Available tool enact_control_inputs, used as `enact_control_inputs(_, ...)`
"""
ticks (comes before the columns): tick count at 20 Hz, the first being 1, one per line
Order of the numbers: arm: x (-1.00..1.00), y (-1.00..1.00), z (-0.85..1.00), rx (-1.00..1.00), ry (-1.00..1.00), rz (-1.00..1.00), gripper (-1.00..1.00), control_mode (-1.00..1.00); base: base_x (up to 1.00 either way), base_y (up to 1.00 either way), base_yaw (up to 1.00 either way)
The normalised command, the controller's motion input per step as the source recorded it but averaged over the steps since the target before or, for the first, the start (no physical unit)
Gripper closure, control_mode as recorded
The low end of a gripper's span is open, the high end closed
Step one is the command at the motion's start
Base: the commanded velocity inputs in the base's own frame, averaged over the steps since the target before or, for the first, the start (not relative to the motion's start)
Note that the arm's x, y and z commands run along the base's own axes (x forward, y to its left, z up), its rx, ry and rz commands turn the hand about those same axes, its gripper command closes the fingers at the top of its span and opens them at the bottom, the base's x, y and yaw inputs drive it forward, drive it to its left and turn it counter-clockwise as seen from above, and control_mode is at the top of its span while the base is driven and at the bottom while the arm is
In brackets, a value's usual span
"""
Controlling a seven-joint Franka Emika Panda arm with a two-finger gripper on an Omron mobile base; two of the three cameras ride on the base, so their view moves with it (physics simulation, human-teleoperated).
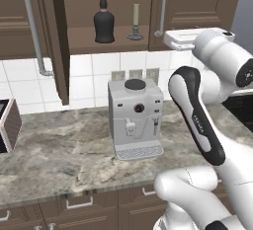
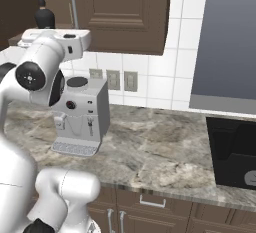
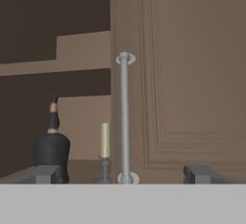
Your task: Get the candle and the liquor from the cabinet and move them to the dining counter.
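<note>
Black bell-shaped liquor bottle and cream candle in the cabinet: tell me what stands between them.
Nothing: the left base view shows bare wooden shelf between the black bottle and the cream candle.

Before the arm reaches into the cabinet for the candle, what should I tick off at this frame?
1. Cabinet door open, shelf exposed: ok.
2. Candle upright in its candlestick on the shelf: ok.
3. Liquor upright, standing apart from the candle, to its left in the left base view: ok.
4. Gripper open and holding nothing: ok.
5. Gripper lined up on the candle: not ok; in the hand view the closed door's bar handle sits between the fingertips, with the candle just to its left.
6. Clearance past the coffee machine on the worktop below: ok, the hand is up at shelf level.
</note>
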Motion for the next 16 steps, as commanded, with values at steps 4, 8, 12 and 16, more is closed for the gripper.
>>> enact_control_inputs(4, 0.34, 0.17, 0.00, 0.00, -0.02, 0.00, -1.00, -1.00, 0.00, 0.00, 0.00)
enact_control_inputs(8, 0.33, 0.10, 0.00, 0.00, 0.00, -0.03, -1.00, -1.00, 0.00, 0.00, 0.00)
enact_control_inputs(12, 0.33, 0.01, 0.00, 0.00, 0.00, -0.10, -1.00, -1.00, 0.00, 0.00, 0.00)
enact_control_inputs(16, 0.26, 0.00, 0.00, 0.00, 0.00, -0.15, -1.00, -1.00, 0.00, 0.00, 0.00)
